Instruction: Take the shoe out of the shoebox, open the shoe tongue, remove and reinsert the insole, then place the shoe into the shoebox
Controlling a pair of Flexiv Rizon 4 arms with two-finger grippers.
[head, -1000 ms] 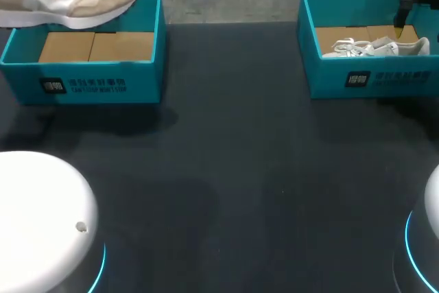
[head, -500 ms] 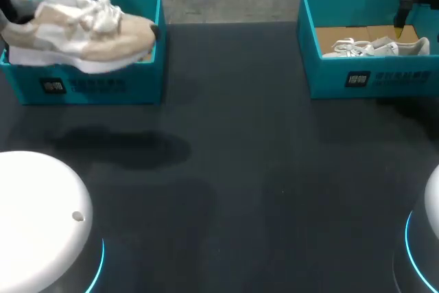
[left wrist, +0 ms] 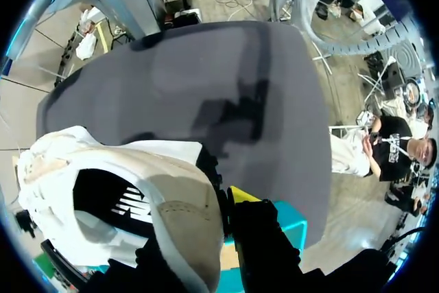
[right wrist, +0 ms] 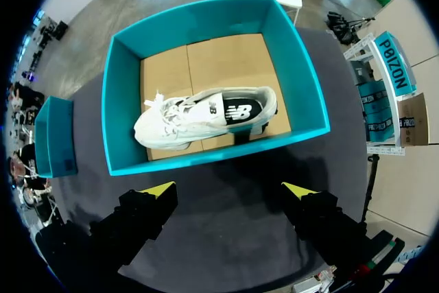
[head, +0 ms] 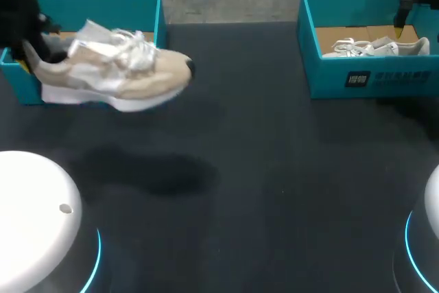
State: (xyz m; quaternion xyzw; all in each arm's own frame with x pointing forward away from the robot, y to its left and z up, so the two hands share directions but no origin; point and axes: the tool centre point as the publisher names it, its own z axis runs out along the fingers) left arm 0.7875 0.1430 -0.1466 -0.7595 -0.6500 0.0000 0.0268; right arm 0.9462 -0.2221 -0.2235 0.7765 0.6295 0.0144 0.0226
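Nearest, over the dark surface (head: 260,169) and clear of it, with its shadow below, the beige shoe (head: 116,77) hung with its toe toward the middle, carried by the heel in the left jaws. In the left wrist view one yellow fingertip (left wrist: 240,194) lay against the outside of the heel collar and the other was hidden by the shoe, so the jaws were judged closed on it. Just behind stood the left shoebox (head: 103,1), with no shoe in the part that showed. The first step therefore looked nearly done: the shoe was out but not set down, and the tongue, the insole and the return to the box all remained. Farthest off, the white shoe (right wrist: 206,118) lay untouched inside the right shoebox (right wrist: 123,101), with the right jaws spread wide and empty above it.
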